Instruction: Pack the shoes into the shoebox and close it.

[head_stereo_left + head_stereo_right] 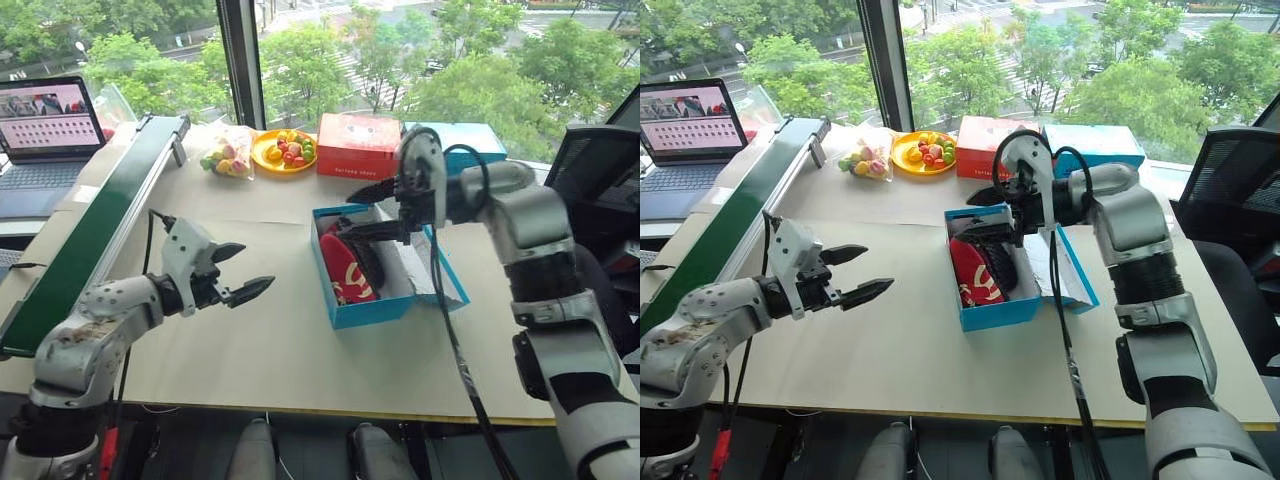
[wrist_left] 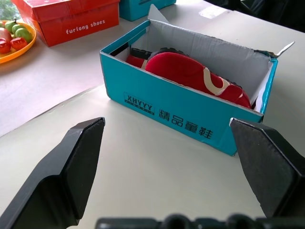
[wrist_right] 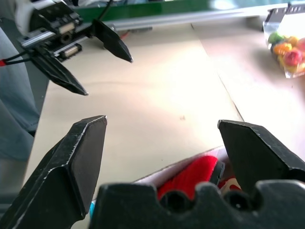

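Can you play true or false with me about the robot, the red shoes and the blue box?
1. The red shoes are inside the blue box. True.
2. The blue box's lid is closed. False: it lies open, and you can see the white inside.
3. The left gripper is holding a shoe. False: it is open and empty, off to the side of the box above the table.
4. The right gripper is above the box with its fingers apart. True.
5. The yellow plate of fruit sits inside the blue box. False: it is near the window, beside a red box.
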